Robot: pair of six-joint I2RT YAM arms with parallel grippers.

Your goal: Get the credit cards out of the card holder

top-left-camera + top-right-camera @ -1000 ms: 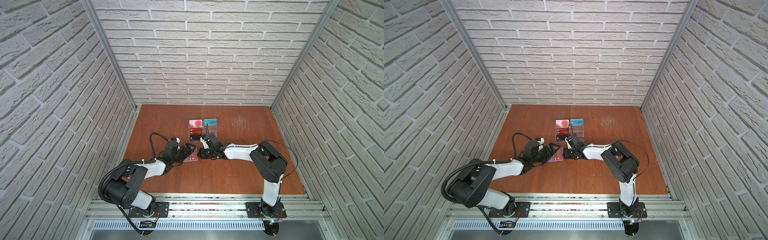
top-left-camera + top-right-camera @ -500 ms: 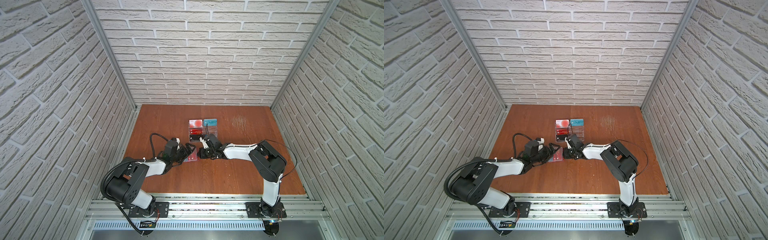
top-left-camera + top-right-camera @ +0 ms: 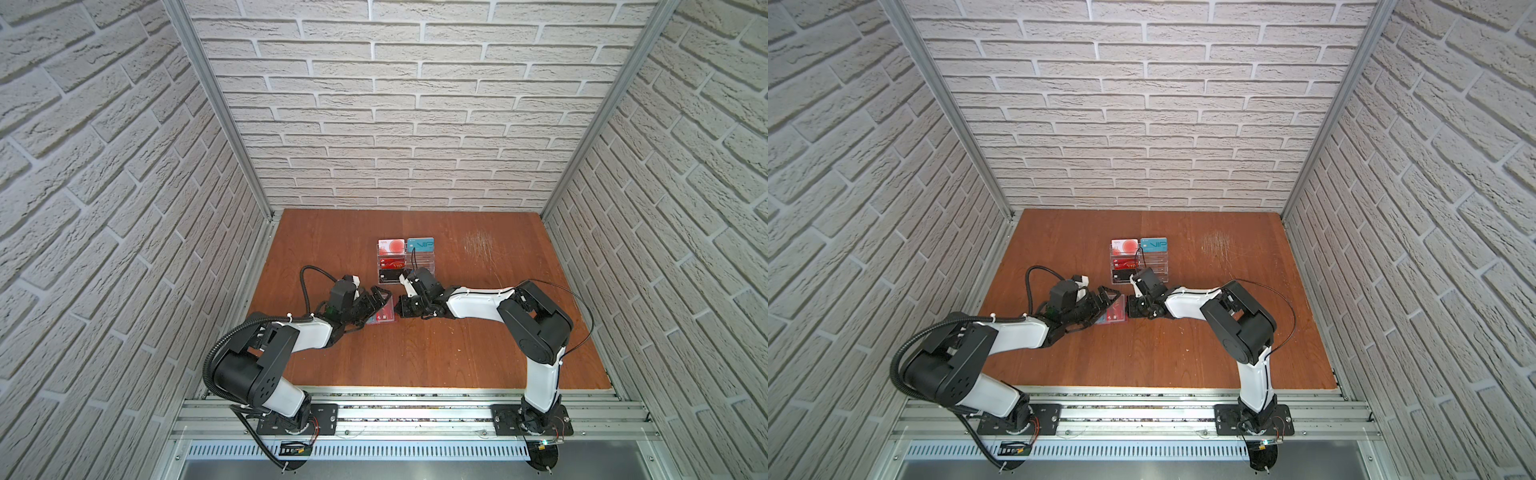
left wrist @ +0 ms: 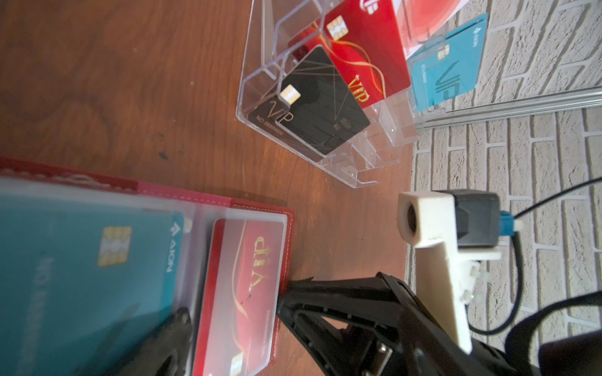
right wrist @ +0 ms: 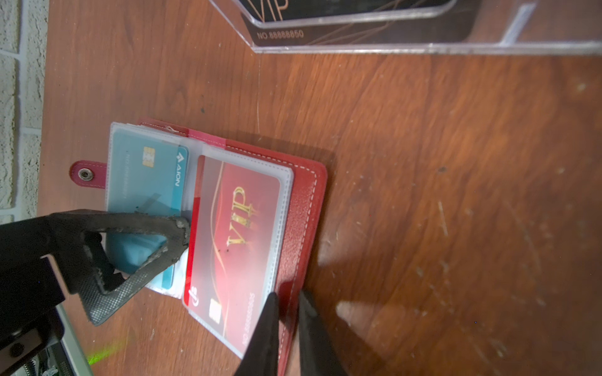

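Right end effector (image 5: 288,302) first: its jaws stand narrow, tips down at the outer corner of the card holder (image 5: 303,201), red border showing between them — whether they bite the cover or only rest on it, I cannot tell. Left end effector (image 3: 380,309) is wide open and holds nothing; one finger (image 5: 140,224) lies across the teal card (image 5: 146,175), its tip at the gutter between the two pages.

The holder lies open and flat on the surface (image 5: 423,195), near the stand (image 4: 260,81). Both cards sit in their sleeves (image 5: 286,195): teal on the tab (image 5: 86,174) side, red card (image 5: 241,228) on the page by my right tips. A brighter strip along the red card's gutter edge looks bare of plastic, so I judge that sleeve opens toward the spine and the card sits partly out.

As I read it, the right anchors and the left draws. My right should bear on the border alone — pressing the card through the sleeve would lock it in. My left wants to close on that bare strip, card only, not the sleeve lip or the teal page. Then pull low and flat, straight along the sleeve; tilting up would likely lift the holder or bow the card.
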